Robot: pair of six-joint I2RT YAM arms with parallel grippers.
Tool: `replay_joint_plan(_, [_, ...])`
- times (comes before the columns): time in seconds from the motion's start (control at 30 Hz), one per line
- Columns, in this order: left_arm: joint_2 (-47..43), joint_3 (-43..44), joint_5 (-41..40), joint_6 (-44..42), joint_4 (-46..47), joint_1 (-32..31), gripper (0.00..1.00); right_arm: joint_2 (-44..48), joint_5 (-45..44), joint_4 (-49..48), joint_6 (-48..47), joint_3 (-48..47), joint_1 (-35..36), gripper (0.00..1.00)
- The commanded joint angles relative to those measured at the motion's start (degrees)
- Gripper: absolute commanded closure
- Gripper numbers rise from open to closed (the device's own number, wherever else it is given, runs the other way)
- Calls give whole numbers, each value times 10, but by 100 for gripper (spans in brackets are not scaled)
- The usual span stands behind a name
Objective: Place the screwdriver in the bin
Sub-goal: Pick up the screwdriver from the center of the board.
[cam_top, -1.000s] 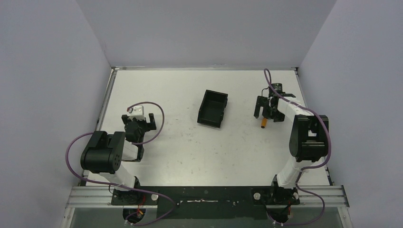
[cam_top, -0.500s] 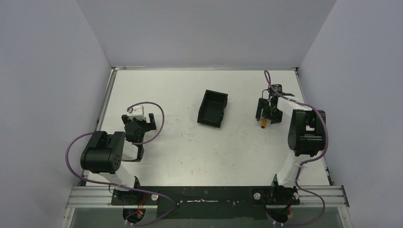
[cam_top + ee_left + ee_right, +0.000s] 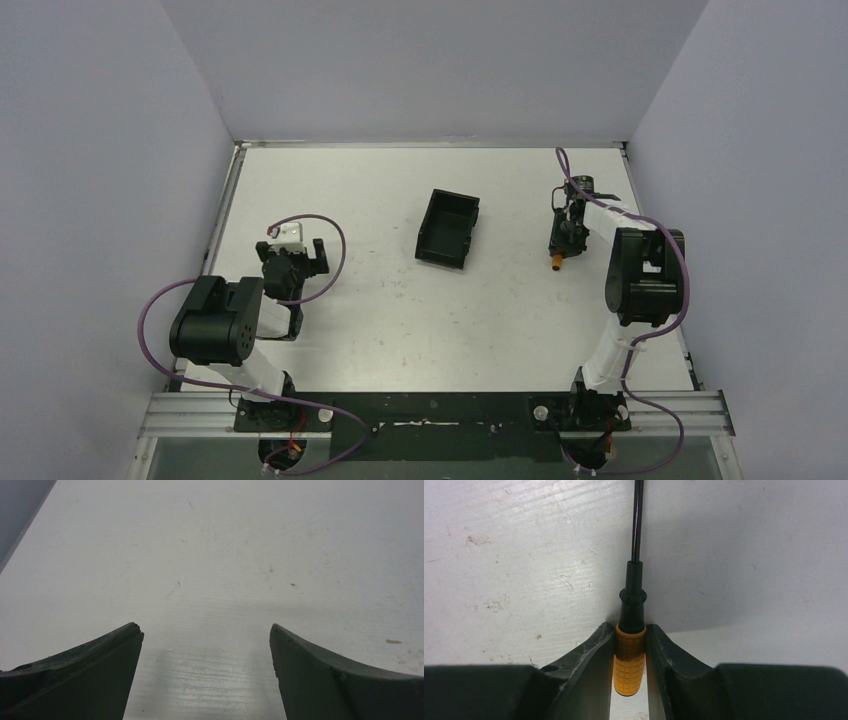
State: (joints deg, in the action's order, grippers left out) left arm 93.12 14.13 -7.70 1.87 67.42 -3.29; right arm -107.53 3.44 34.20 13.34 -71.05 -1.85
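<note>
Slim orange-handled, dark-shafted screwdriver (image 3: 630, 650)

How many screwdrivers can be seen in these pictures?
1. The screwdriver is right of the bin, its orange handle clamped in the right gripper. No other shows.

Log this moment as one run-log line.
right tool: shut on screwdriver handle | left tool: open, empty | bin: apart, screwdriver not in it

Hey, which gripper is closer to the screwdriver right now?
Right. The right gripper is shut on the screwdriver, at its orange handle; the left gripper is open, far off past the bin.
</note>
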Motion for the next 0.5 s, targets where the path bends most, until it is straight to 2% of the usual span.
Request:
replay_joint_plan(0.0, [-9,4,-3,-1,21,-1,3,23,-4,11,11,-27,-2,100])
replay_joint_plan(0.47, [-9,4,-3,0,21,-1,3,101,-17,113,13,-110,0,100])
